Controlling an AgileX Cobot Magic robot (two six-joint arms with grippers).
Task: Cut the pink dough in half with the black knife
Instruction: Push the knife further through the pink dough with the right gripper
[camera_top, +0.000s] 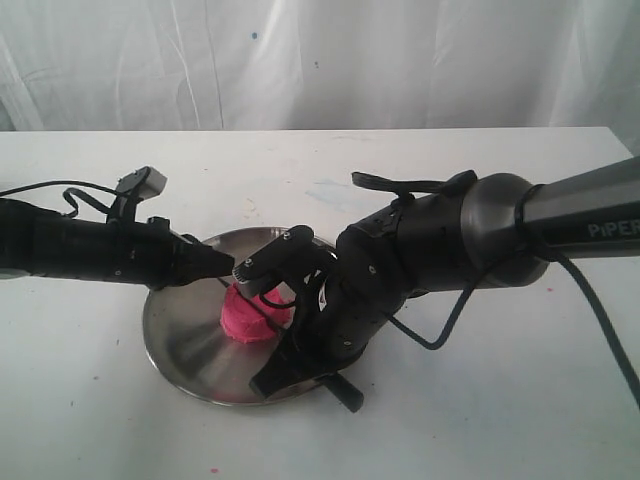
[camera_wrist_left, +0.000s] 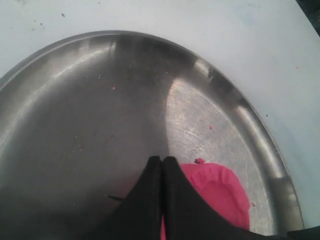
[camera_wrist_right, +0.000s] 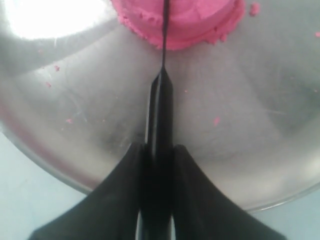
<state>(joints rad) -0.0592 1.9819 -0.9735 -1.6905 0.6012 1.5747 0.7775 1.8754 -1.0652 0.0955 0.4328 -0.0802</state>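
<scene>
White tabletop (camera_top: 500, 400) before a pale curtain (camera_top: 300, 60) carries the steel plate (camera_top: 170, 340), and the pink dough (camera_top: 248, 322) sits on the plate near its middle. The right gripper (camera_wrist_right: 159, 147) pinches the black knife (camera_wrist_right: 161, 100) by its handle over the plate's rim, with the blade set edge-down into the dough. The left gripper (camera_wrist_left: 162, 160), fingers pressed together on nothing, hangs over the plate just beside the dough.
</scene>
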